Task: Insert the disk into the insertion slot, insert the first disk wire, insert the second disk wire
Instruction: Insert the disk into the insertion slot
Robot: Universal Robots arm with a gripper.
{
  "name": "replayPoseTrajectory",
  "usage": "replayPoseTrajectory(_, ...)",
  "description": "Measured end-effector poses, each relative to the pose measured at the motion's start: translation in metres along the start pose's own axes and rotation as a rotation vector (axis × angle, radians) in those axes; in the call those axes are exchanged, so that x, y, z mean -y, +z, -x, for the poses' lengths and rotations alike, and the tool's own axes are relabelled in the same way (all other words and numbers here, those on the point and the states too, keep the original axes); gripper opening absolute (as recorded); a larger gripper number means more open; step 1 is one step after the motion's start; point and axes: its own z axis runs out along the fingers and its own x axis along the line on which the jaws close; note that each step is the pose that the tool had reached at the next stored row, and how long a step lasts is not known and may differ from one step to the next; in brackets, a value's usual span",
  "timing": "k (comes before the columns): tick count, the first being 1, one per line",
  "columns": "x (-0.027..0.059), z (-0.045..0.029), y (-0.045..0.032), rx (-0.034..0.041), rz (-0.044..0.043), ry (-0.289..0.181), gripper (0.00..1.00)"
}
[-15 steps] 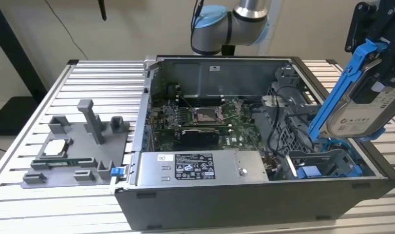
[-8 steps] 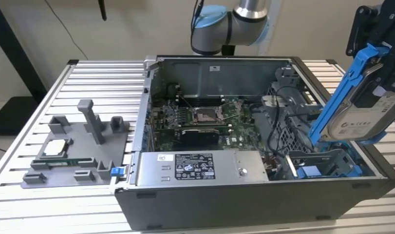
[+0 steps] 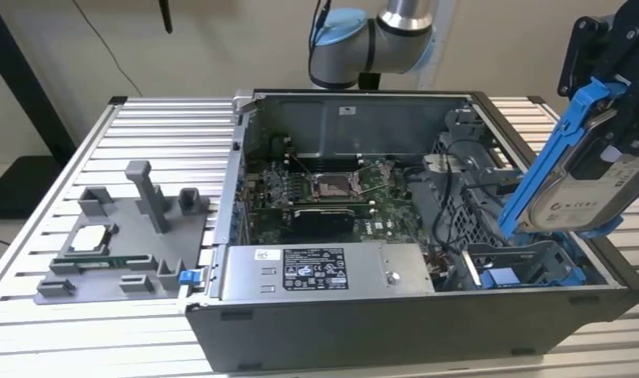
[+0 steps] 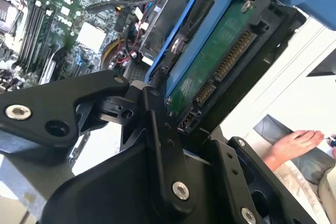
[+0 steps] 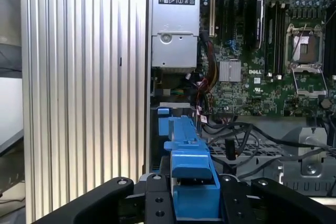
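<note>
Your ribbed aluminium table [image 3: 140, 142] carried the open dark grey computer case [image 3: 403, 331]. Inside the case, along its near wall in the exterior view, lay the grey power-supply box with a white sticker [image 3: 319, 272]. Beside it, in the case's corner toward the exterior view's right, sat the insertion slot [image 3: 529, 256], a grey sheet-metal bay with blue tabs. The disk [image 3: 587, 189], a silver-grey hard drive in a bright blue carrier bracket, hung tilted above that corner of the case, not yet inside the slot. Your black gripper [image 5: 193, 198] was closed on the disk, one finger on each side of the bracket. Outside the case, the second wrist view showed a person's hand [image 4: 291, 145].
</note>
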Motion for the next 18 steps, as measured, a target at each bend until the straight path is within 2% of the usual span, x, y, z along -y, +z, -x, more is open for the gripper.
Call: replayPoseTrajectory(18,-0.0009,-0.0003,0.0029,0.0006,0.0,0.002,0.0)
